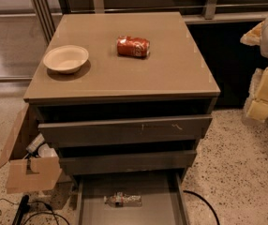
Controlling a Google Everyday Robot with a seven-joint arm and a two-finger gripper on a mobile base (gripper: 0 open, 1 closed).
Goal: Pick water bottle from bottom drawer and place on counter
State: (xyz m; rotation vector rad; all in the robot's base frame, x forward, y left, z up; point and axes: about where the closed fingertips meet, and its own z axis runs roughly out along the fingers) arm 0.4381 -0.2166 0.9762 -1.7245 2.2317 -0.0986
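Down in the open bottom drawer [157, 207], your water bottle [122, 200] lies sideways, reachable from above. End effector [265, 95] parked right of the desk [171, 74], clear; gripper open.

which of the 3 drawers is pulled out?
The bottom drawer: pulled out, its floor showing with the water bottle lying in it. The two drawers above show only fronts. End effector is at the view's right edge.
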